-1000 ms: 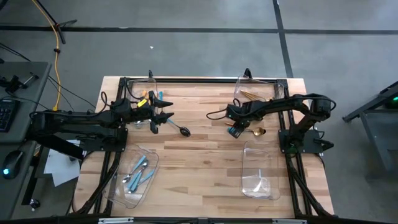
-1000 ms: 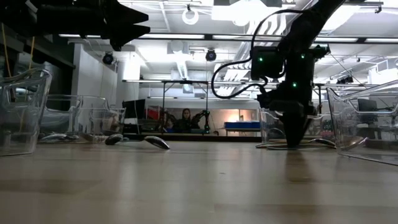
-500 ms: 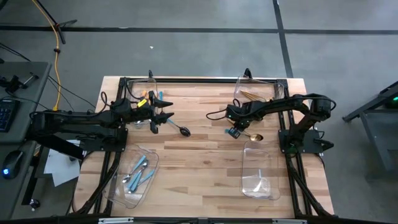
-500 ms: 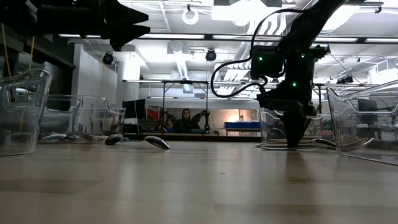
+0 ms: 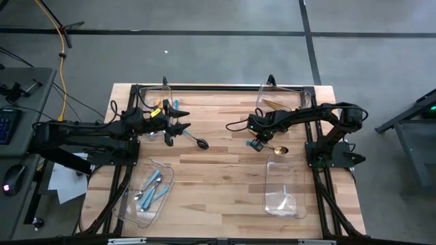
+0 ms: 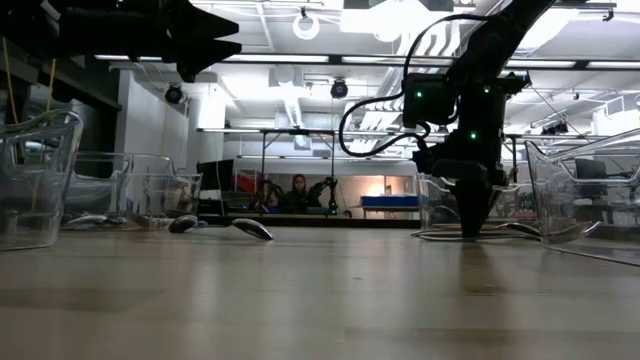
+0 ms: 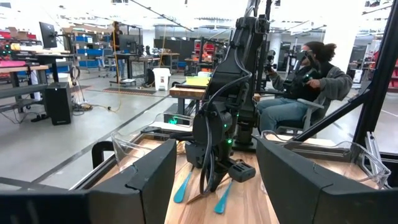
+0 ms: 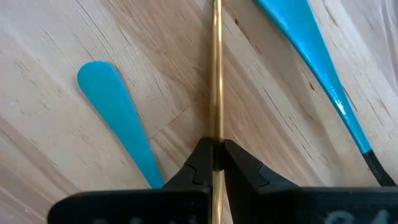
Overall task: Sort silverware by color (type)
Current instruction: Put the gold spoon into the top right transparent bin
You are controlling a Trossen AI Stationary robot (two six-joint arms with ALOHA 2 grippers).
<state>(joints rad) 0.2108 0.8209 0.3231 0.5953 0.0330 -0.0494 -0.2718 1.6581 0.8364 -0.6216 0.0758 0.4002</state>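
No brand or writing is showing anywhere I can read. The right gripper [image 8: 213,163] is pinching shut on the handle of a gold spoon [image 5: 279,149] lying on the tabletop [image 5: 218,170] near the right edge; two teal handles [image 8: 118,106] are lying either side of it, one cut off. The left gripper [image 5: 182,129] is hovering toward the far left corner with its fingers half open, holding nothing. A black spoon [image 5: 201,143] is lying just beside it. Four clear bins are sitting near the corners; the near-left bin [image 5: 129,211] is holding several light-blue-handled pieces [image 5: 153,187], too overlapped to count. A seated person [image 7: 305,81] is showing beyond the table
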